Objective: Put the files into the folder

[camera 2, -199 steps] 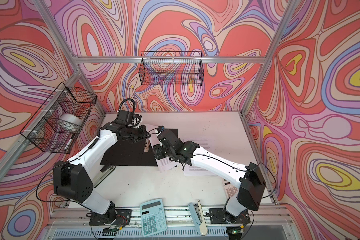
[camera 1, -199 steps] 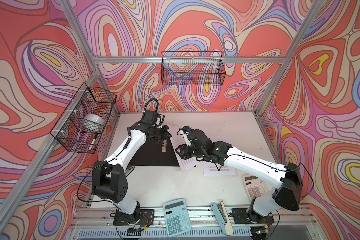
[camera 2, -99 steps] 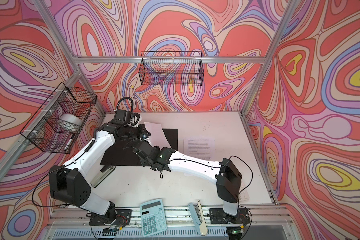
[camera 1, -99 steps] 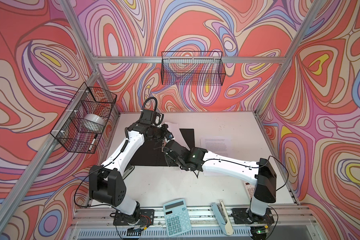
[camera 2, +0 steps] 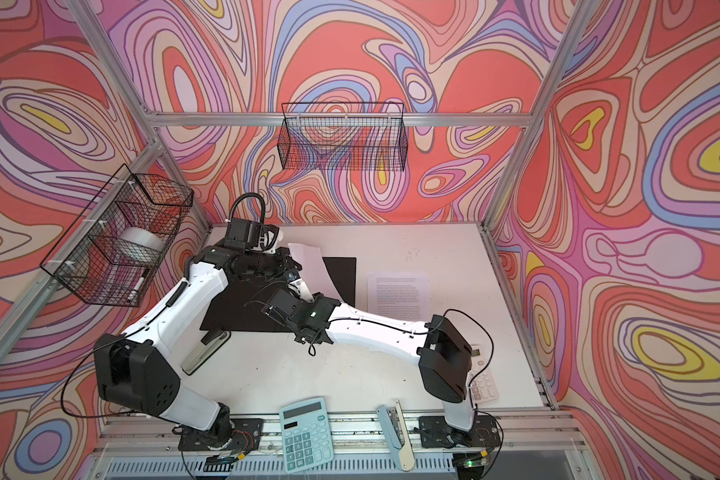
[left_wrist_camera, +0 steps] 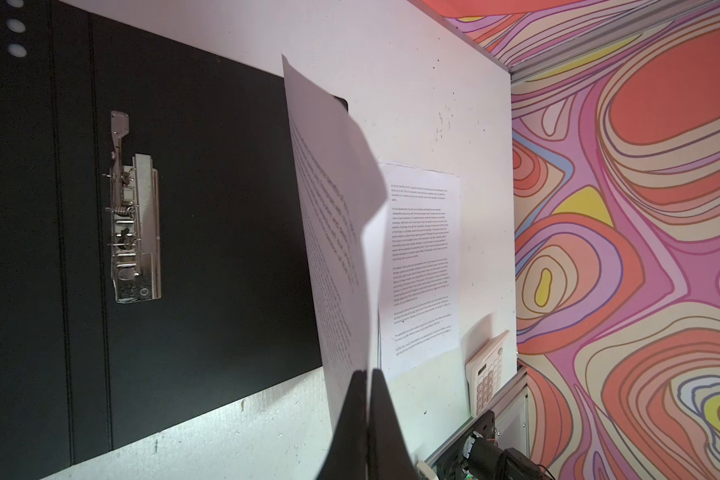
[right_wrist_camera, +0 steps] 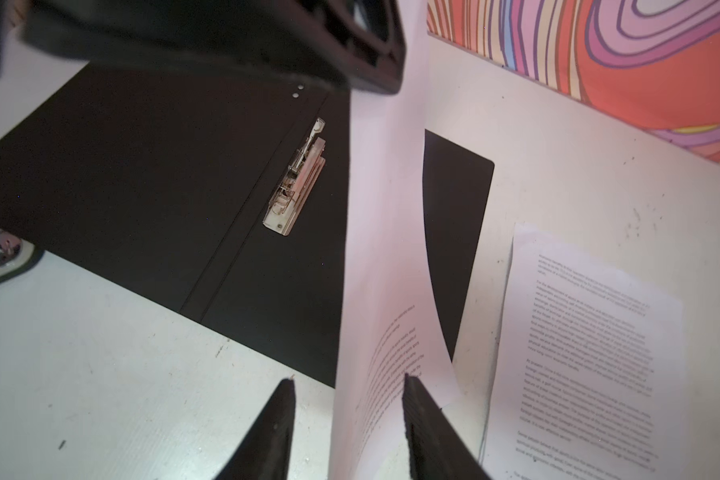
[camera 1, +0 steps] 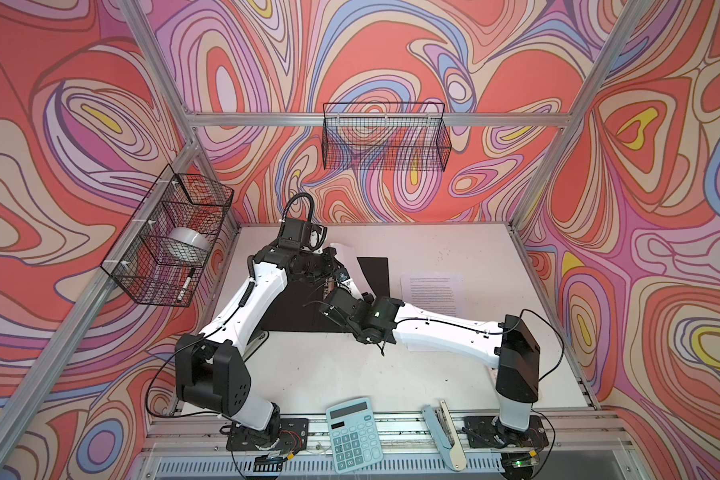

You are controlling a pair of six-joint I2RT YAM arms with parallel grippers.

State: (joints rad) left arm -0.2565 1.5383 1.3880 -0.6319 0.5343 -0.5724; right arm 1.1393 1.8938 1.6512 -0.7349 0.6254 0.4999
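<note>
One sheet (left_wrist_camera: 337, 232) hung clamped in your left pincer (left_wrist_camera: 368, 376), with your right pincer (right_wrist_camera: 348, 378) apart astride it; closing the right on it and letting go with the left seemed next.

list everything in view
folder: one, black inside, open flat on table
metal clip: one, silver, inside folder
held sheet: one, white printed, hanging above folder
paper stack: count unclear, white printed, flat beside folder
calculators: two, teal front edge, white front right
stapler: one, pale blue, front rail
desk tool: one, grey, beside folder
wire baskets: two, black, back and left walls
tape roll: one, white, left basket
marker: one, white, left basket
table: one, white
left end effector: shut on held sheet
right end effector: open, jaws either side of held sheet
</note>
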